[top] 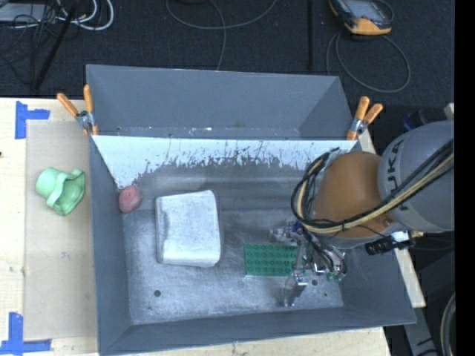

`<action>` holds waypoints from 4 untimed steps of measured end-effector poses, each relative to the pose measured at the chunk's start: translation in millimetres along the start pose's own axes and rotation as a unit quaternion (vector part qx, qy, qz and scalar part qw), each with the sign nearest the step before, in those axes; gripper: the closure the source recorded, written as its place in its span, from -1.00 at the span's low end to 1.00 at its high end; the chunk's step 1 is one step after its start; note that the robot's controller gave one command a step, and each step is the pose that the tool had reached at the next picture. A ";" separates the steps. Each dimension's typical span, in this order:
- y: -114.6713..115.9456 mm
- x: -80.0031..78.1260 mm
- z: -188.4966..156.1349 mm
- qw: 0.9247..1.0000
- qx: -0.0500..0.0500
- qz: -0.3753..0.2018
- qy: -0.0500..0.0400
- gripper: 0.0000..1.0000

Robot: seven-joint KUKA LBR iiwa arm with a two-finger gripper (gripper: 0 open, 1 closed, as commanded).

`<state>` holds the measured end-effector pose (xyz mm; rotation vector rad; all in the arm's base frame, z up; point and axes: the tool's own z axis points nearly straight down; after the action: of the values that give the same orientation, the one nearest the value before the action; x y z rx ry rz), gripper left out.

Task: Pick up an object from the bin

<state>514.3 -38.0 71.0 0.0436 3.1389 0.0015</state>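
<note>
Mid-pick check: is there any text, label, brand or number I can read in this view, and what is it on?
"KU": dark letters running sideways on the grey robot arm housing; the rest of the word cannot be read.
No markings are visible on the white rectangular foam block, the green studded plastic plate or the small pink ball.

Arm (427,173) is showing a rounded silver-grey link with dark lettering. Wrist is wearing a glossy orange-brown dome cover (349,191), black and yellow cables (303,193) looping round it. Gripper (295,288) is looking bare metal, thin wires.
</note>
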 end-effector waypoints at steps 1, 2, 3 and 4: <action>0.1 -0.2 -0.3 1.000 0.000 0.000 0.001 -1.00; 0.2 -0.3 -0.4 1.000 0.000 0.001 0.001 -1.00; -0.3 -2.7 -3.9 1.000 0.000 0.001 -0.001 1.00; -0.1 -4.5 -72.8 1.000 0.000 0.002 -0.002 1.00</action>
<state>518.6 -38.3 143.8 0.0493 3.1351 -0.0001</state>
